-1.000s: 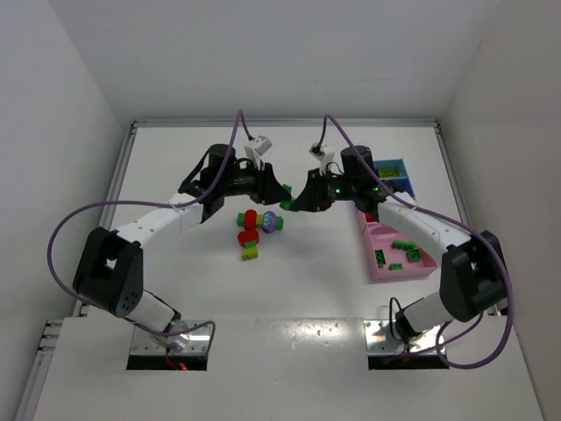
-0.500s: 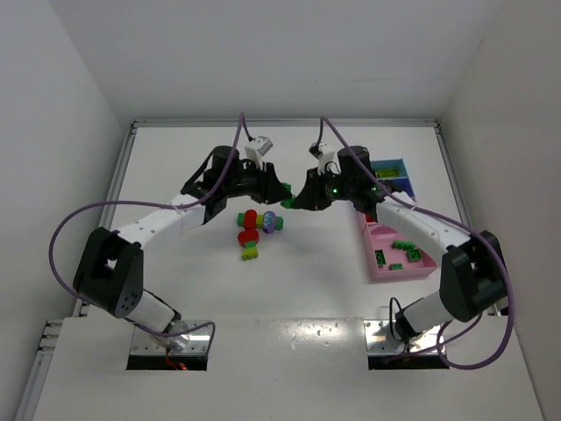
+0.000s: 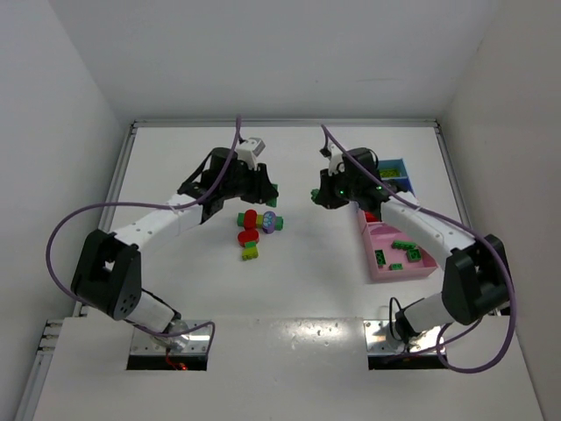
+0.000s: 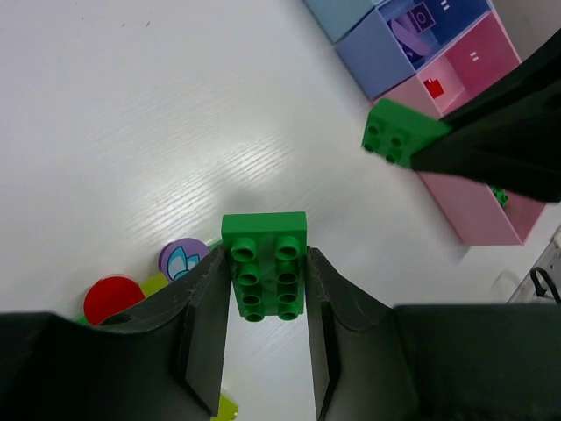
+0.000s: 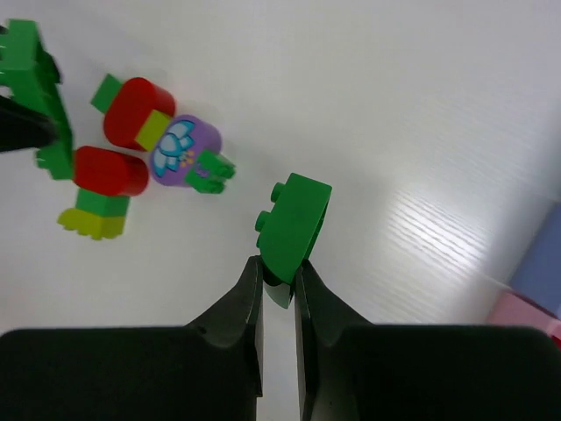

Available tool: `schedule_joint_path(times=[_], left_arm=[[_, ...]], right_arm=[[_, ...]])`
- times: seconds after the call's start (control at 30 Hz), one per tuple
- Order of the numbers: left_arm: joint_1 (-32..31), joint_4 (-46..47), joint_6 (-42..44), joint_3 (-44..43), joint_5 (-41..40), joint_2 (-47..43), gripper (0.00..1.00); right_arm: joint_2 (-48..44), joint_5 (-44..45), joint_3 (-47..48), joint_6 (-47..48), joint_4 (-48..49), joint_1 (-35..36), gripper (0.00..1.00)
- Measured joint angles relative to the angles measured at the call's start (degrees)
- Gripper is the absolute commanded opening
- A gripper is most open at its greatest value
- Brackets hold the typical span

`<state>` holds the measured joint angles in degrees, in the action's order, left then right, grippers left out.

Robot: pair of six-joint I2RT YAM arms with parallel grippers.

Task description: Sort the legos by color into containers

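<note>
Open table [image 3: 166, 158] at left, brick cluster [image 3: 256, 230] mid-table, pink tray [image 3: 383, 235] and blue tray [image 3: 401, 180] right

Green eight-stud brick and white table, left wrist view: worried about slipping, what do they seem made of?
Green eight-stud brick: likely hard moulded plastic, smooth, slightly glossy; crisp round studs and even colour suggest it. White table: probably laminate or painted board, semi-gloss; fine parallel grain streaks and soft glare show. Its core cannot be told.

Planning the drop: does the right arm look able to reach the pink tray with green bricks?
Probably yes: that pink tray lies open beside the arm, nothing between it and the right end effector.
</note>
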<state>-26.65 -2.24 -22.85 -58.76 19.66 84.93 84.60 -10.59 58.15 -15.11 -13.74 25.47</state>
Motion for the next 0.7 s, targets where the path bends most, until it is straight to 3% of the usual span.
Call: schedule_joint_path(times=[0.17,0.43,0.7], left_arm=[[0.00,-0.68,3.21,0.33,1.60,-3.41,0.02],[-2.05,-4.42,11.26,0.44,12.20,-6.32,0.02],[-2.62,-6.71,12.74,-5.55,17.57,-1.36,0.02]], right_arm=[[-6.82,2.25,-0.31,6.14,-5.73,-5.22,0.00],[-25.55,6.60,-1.66,20.15,-22.60,-9.31,0.00],[-24.41,11.67,-1.44,29.27,-42.29,-10.32,0.00]])
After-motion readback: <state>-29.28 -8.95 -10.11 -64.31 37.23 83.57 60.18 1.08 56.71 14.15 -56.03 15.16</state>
